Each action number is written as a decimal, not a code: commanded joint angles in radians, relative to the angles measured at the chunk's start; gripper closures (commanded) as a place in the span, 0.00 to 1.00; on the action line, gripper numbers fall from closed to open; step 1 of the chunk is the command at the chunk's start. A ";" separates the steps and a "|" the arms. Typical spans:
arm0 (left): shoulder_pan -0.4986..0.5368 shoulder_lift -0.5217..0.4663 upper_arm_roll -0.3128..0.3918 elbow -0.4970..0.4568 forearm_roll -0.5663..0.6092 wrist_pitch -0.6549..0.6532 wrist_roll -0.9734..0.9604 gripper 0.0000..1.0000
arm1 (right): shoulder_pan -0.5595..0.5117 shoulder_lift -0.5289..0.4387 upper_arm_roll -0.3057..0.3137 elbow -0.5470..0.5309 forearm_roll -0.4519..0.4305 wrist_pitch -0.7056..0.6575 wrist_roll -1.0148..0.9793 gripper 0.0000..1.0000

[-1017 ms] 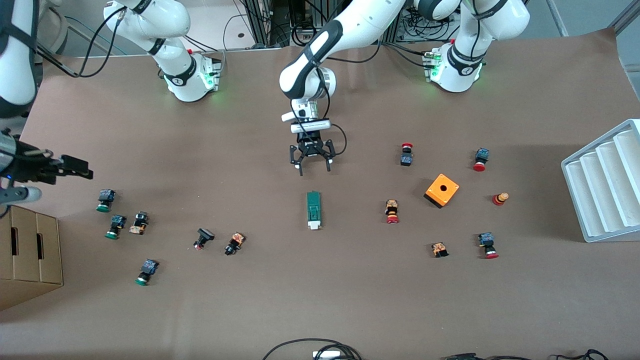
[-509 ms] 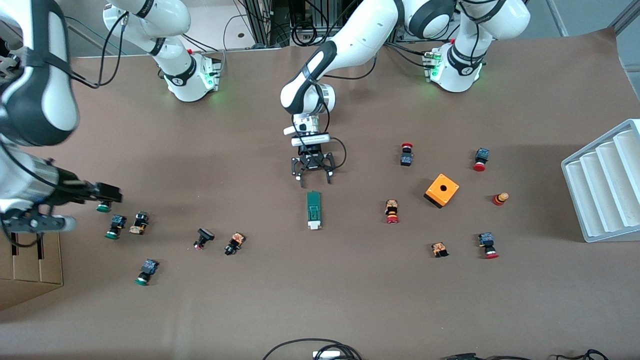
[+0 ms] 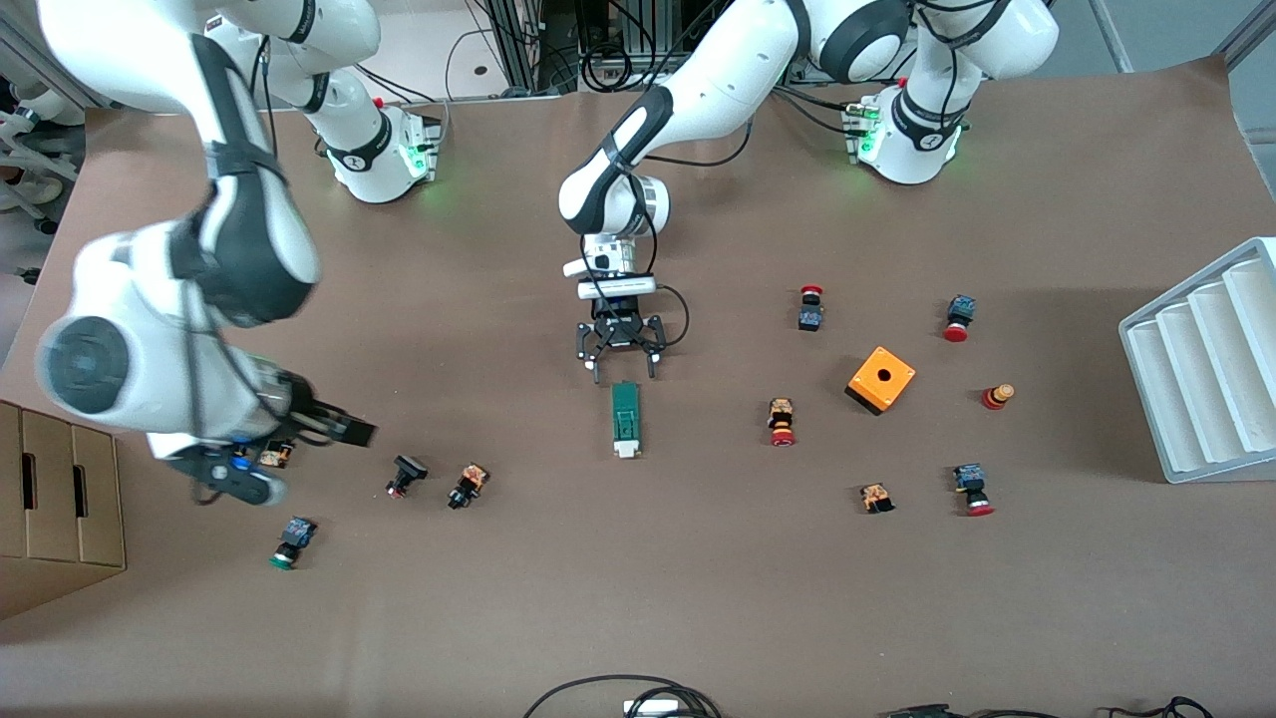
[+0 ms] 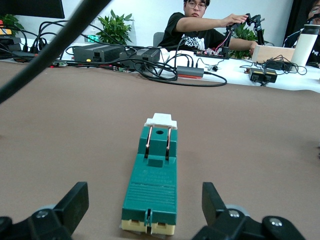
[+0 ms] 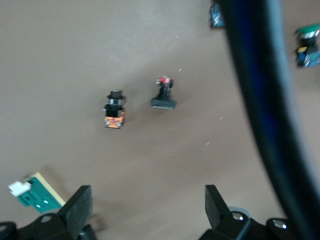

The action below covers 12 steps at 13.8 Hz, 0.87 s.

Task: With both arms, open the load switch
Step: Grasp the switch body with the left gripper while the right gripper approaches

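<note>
Load switch (image 3: 625, 420), a slim green rectangular bar with a small white block at the end nearer the front camera, lies flat on the brown table (image 3: 698, 598) close by the left gripper, well away from the right one. In the left wrist view the same green body (image 4: 152, 182) shows two copper strips and a cream edge at the gripper's end.

Left gripper (image 3: 620, 351), black, two-fingered, hangs low just over the switch's end farther from the camera. Jaws spread wide, wider than the bar, one finger (image 4: 75, 202) on each side of it, gripping nothing and not touching it.

Right gripper (image 3: 344, 431) is in the air over the cluster of small push buttons toward the right arm's end of the table (image motion-blurred). Jaws wide apart, empty; its fingers (image 5: 80, 205) frame bare table, with a black-capped button (image 5: 114, 108) and a red-tipped one (image 5: 164, 95) lying apart from them.
</note>
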<state>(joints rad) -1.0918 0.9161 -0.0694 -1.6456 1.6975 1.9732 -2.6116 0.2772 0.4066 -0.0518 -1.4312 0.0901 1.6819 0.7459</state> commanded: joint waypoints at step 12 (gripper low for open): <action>0.006 0.096 0.008 0.104 0.024 0.003 0.011 0.00 | 0.344 0.487 -0.060 0.402 0.019 0.231 1.007 0.01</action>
<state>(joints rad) -1.0904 0.9782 -0.0661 -1.5822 1.7043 1.9731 -2.6087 0.5938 0.8011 -0.0846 -1.1558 0.0937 1.9051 1.6492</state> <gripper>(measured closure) 0.000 0.004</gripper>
